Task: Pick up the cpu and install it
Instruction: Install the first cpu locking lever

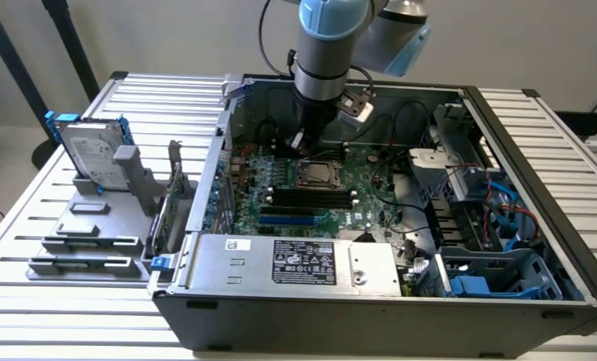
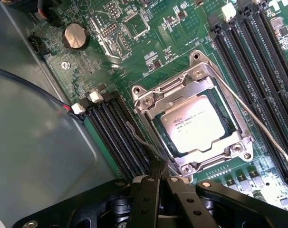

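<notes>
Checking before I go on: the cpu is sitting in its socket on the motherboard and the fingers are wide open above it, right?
Not quite. The cpu does sit in its socket on the motherboard, but the fingers are shut, not wide open, and hold nothing. The wrist view shows them pressed together at the socket's edge, beside the cpu.

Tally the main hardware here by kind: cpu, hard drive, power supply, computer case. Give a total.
cpu: 1
hard drive: 1
power supply: 1
computer case: 1
Total: 4
</notes>
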Controlling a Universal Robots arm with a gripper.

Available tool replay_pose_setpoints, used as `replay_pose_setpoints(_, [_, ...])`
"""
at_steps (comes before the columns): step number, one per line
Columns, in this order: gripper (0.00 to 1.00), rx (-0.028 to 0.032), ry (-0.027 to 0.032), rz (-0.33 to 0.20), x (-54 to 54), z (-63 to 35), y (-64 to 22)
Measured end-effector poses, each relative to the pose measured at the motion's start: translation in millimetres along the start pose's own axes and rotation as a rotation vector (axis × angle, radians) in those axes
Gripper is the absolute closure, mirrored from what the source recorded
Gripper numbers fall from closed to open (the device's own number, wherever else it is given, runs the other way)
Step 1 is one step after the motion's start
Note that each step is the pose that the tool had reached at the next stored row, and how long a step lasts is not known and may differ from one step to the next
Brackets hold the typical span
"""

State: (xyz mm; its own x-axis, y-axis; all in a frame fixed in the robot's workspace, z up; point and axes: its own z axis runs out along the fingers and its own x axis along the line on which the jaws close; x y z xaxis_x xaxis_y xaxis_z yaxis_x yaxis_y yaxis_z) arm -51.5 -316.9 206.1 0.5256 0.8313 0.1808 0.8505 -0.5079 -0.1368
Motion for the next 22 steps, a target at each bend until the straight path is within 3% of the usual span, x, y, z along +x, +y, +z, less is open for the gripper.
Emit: replay_pose_setpoints(22, [0.89,0.0015,-0.0016,-0.009,-0.6,1.1,2.6])
